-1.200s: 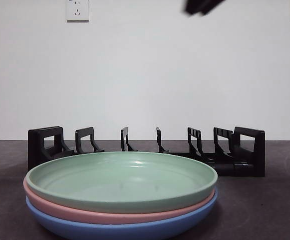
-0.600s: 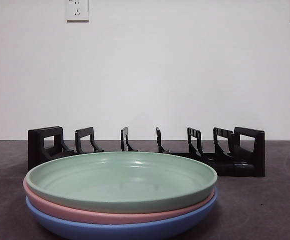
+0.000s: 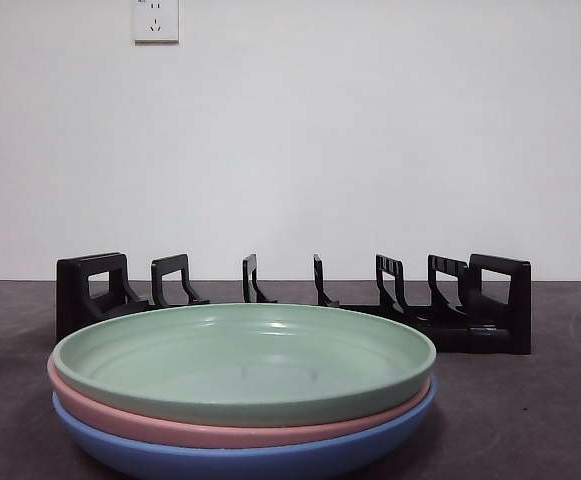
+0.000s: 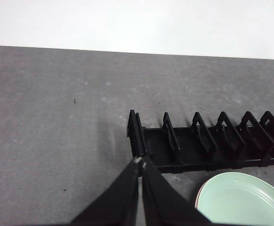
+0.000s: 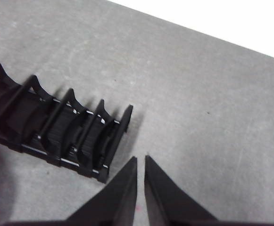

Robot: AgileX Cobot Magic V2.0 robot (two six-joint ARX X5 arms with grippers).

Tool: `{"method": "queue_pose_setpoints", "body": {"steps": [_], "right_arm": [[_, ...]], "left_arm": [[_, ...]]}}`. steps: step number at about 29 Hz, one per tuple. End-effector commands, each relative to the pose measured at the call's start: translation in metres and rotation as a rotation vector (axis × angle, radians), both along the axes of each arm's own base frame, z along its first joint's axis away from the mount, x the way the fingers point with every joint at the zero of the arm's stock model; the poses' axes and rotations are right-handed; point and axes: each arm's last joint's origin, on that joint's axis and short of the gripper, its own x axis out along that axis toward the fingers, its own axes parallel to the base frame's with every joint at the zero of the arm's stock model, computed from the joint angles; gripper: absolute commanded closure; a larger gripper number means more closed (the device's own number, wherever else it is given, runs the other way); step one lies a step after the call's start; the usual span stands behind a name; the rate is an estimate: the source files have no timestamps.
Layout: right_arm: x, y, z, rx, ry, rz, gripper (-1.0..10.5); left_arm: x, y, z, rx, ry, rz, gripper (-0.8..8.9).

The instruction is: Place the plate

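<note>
Left wrist view: the closed, empty left gripper [image 4: 140,162] hovers above the rack's [image 4: 207,143] end, green plate [image 4: 243,200] at its four o'clock.

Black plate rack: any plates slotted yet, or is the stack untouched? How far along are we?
The plates are placed in a stack. The black slotted plate rack holds no plates. The round green plate sits on the pink plate, which sits on the blue plate. Neither the left gripper nor the right gripper holds anything; both have jaws nearly together, above the rack's ends. The placing looks done.
</note>
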Motion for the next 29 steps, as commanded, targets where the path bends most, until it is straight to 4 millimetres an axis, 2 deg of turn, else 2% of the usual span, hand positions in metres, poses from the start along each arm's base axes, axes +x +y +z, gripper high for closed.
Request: {"method": "queue_pose_setpoints", "body": {"steps": [1, 7, 9, 12, 15, 17, 20, 22, 25, 29], "right_arm": [[0.001, 0.001, 0.003, 0.015, -0.012, -0.001, 9.2], [0.001, 0.001, 0.003, 0.016, -0.012, -0.001, 9.2], [0.001, 0.001, 0.003, 0.016, -0.011, 0.0, 9.2], [0.001, 0.001, 0.003, 0.015, -0.012, -0.001, 9.2], [0.001, 0.001, 0.003, 0.016, -0.012, -0.001, 9.2], [0.001, 0.001, 0.003, 0.016, -0.011, 0.0, 9.2], [0.001, 0.001, 0.003, 0.016, -0.012, -0.001, 9.2], [0.001, 0.001, 0.003, 0.015, -0.011, -0.001, 9.2], [0.001, 0.001, 0.003, 0.016, -0.011, -0.001, 9.2], [0.001, 0.001, 0.003, 0.016, -0.012, -0.001, 9.2]], "left_arm": [[-0.002, 0.001, 0.005, 0.008, -0.025, -0.005, 8.06], [-0.002, 0.001, 0.005, 0.008, -0.025, -0.005, 8.06], [-0.002, 0.001, 0.005, 0.115, -0.05, -0.032, 8.06], [0.006, -0.001, -0.007, 0.134, -0.064, -0.016, 8.06], [0.025, -0.004, -0.043, 0.182, -0.128, 0.037, 8.06], [0.037, -0.003, -0.076, 0.179, -0.188, 0.08, 8.06], [0.046, 0.001, -0.117, 0.139, -0.274, 0.089, 8.06], [0.047, 0.005, -0.138, 0.119, -0.305, 0.082, 8.06], [0.043, 0.009, -0.16, 0.093, -0.288, 0.099, 8.06], [0.04, 0.014, -0.176, 0.092, -0.26, 0.146, 8.06]]}}
